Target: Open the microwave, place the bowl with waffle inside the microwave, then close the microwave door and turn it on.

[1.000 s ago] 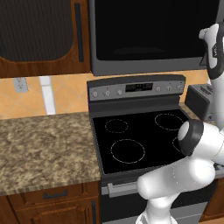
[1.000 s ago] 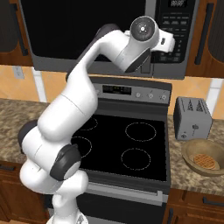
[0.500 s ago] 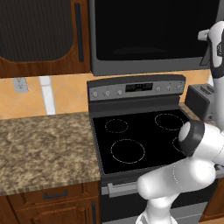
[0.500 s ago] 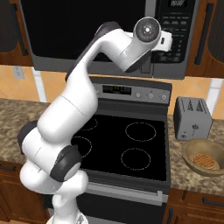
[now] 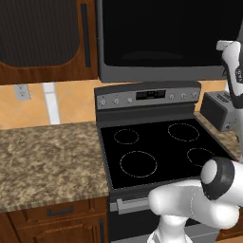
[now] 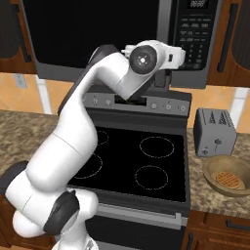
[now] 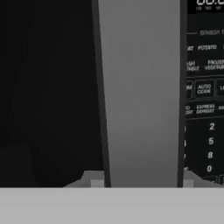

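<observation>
The microwave [image 6: 97, 34] hangs above the stove, and its door [image 5: 166, 38] is closed. My gripper [image 7: 142, 179] is up at the door's vertical grey handle [image 7: 140, 96], which stands between the two fingers with their pads against its sides. In the right base view the hand [image 6: 172, 57] sits low on the handle [image 6: 166, 24], beside the keypad [image 6: 195, 29]. The wooden bowl [image 6: 228, 176] with the waffle [image 6: 230, 179] rests on the counter to the right of the stove.
A black glass-top stove [image 5: 161, 147] lies directly under the arm. A small grey toaster [image 6: 214, 132] stands behind the bowl. A granite counter [image 5: 47, 156] stretches to the left under a dark wooden cabinet [image 5: 42, 38].
The wrist has sunk a little along the handle. The fingers have drawn in around it.
</observation>
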Tool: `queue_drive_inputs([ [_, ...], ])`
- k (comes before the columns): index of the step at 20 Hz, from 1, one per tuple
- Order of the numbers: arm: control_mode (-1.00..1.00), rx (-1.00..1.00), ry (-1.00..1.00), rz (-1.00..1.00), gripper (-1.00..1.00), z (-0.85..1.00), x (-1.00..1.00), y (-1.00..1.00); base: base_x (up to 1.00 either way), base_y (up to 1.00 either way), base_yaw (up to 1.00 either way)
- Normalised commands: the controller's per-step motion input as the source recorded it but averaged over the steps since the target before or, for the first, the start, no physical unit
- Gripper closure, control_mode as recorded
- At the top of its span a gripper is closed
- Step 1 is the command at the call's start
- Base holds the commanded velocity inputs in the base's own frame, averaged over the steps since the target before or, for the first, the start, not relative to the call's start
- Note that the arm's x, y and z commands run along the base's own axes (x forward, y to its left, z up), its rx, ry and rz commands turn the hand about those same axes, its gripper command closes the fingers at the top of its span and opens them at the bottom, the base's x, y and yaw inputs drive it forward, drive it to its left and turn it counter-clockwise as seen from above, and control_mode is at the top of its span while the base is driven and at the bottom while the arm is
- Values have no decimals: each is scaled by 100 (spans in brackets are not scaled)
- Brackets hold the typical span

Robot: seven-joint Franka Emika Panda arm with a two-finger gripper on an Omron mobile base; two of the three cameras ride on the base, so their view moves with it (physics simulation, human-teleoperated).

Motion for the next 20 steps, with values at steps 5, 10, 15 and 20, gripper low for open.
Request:
queue_drive_inputs([
  [5, -100, 0, 2, 0, 100, 38, -41, 100, 0, 0, 0],
  [10, -100, 4, 5, 0, 100, 48, -63, 100, 0, 0, 0],
  [15, -100, 6, 11, -1, 100, 35, -52, 100, 0, 0, 0],
  [20, -100, 0, -10, -1, 100, 8, -56, 100, 0, 0, 0],
])
